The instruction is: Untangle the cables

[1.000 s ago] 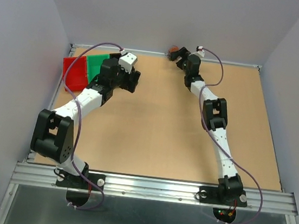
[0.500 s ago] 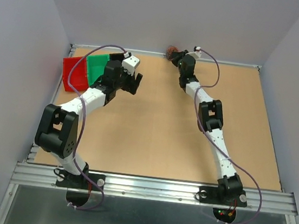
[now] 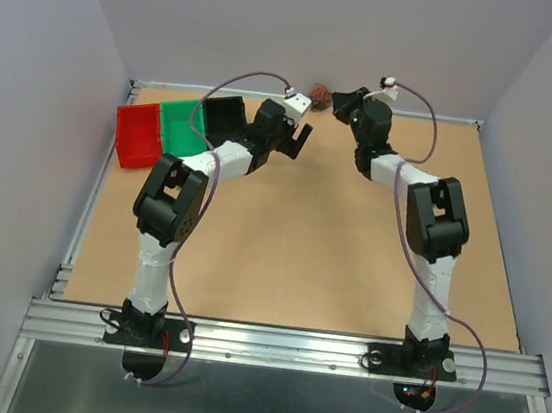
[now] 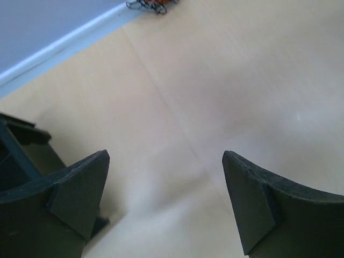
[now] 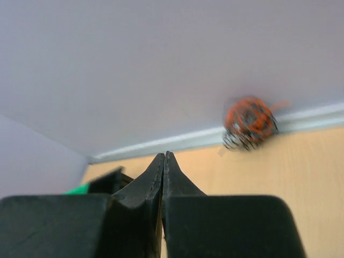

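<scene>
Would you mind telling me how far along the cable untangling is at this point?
Nothing looks done yet: the cables sit as one tight clump by the far edge of the table. In hand: both arms reach toward it, the left pincer wide open, the right pincer shut on nothing beside the clump. Left to do: gripping the clump and pulling every wire apart.
</scene>
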Tool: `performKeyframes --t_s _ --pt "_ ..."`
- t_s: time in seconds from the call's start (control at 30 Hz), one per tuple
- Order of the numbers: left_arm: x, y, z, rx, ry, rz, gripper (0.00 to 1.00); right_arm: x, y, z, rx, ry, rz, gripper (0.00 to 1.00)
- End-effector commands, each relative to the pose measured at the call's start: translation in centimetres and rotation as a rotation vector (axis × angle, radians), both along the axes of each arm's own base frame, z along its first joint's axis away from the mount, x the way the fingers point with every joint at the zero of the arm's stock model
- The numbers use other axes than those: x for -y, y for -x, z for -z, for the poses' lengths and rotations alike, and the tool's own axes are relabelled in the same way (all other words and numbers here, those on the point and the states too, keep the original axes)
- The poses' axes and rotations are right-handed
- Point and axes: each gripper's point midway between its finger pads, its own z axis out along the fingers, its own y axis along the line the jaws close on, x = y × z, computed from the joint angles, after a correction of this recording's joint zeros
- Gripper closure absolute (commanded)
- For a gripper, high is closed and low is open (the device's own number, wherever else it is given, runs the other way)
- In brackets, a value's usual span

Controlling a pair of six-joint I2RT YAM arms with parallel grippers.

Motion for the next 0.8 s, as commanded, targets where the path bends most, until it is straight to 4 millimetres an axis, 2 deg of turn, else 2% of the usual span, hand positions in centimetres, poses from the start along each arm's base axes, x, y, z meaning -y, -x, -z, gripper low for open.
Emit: performKeyframes --t_s 0.0,0.03,0.07,0.1,0.13,0.2,0.3,0.33,0.37,0.43,0.47,0.5,0.57,0.6,0.63,0.67,0.7,0.73,0.77 --pt "2.6 -2.5 -1.0 0.050 -0.006 -0.012 0.01 2.5 6.4 -15.3 0.346 0.006 0.026 0.99" --pt "3.5 -2.5 -0.5 0.067 -0.043 -0.026 0.01 3.3 7.5 -15.6 0.343 0.019 0.052 0.78" --pt "3.9 -2.6 -0.4 0.072 -0.052 -0.039 0.01 3.7 7.4 -14.5 0.321 0.032 0.068 0.78" --pt "4.1 -2.6 -0.2 0.083 -0.074 -0.051 0.01 4.0 7.9 -14.7 0.323 0.038 0.076 0.49" --pt "4.2 -3.0 0.0 0.102 -0.115 -0.076 0.01 4.4 8.2 -15.0 0.330 0.054 0.090 0.41" --pt "4.9 -3.3 0.0 0.127 -0.153 -0.108 0.01 4.4 8.4 -14.9 0.328 0.060 0.091 0.35" --pt "6.2 -4.7 0.1 0.157 -0.179 -0.123 0.01 4.1 7.5 -13.8 0.310 0.056 0.091 0.33" --pt "6.0 -5.3 0.0 0.173 -0.201 -0.151 0.01 4.0 7.0 -13.3 0.303 0.052 0.093 0.32" --pt "7.0 -5.7 0.4 0.183 -0.216 -0.147 0.01 3.6 6.1 -12.2 0.286 0.045 0.088 0.30" --pt "7.4 -5.9 0.9 0.198 -0.245 -0.153 0.01 3.2 5.0 -11.1 0.274 0.038 0.084 0.26" --pt "7.6 -6.2 1.6 0.212 -0.274 -0.152 0.01 2.7 4.0 -8.6 0.238 0.041 0.077 0.23" --pt "7.8 -6.2 1.7 0.221 -0.285 -0.153 0.01 2.5 3.3 -9.1 0.246 0.027 0.076 0.16" --pt "7.9 -6.3 2.1 0.224 -0.296 -0.147 0.01 2.1 1.9 -7.6 0.216 0.004 0.083 0.06" --pt "7.8 -6.2 2.0 0.224 -0.290 -0.148 0.01 1.6 0.4 -5.9 0.178 0.006 0.080 0.02" --pt "7.6 -6.3 1.9 0.222 -0.277 -0.133 0.01 1.3 -0.5 -4.9 0.157 0.004 0.083 0.01" --pt "7.6 -6.5 1.0 0.240 -0.254 -0.129 0.01 1.1 -1.2 -4.1 0.138 -0.012 0.088 0.00" --pt "7.4 -6.3 1.9 0.232 -0.263 -0.123 0.01 1.1 -2.0 -2.6 0.099 -0.011 0.103 0.00" --pt "7.2 -6.5 1.9 0.238 -0.275 -0.124 0.01 0.9 -2.8 -0.1 0.069 -0.014 0.110 0.00" --pt "6.9 -6.5 3.5 0.209 -0.310 -0.130 0.01 1.3 -3.5 -0.9 0.089 -0.033 0.135 0.00"
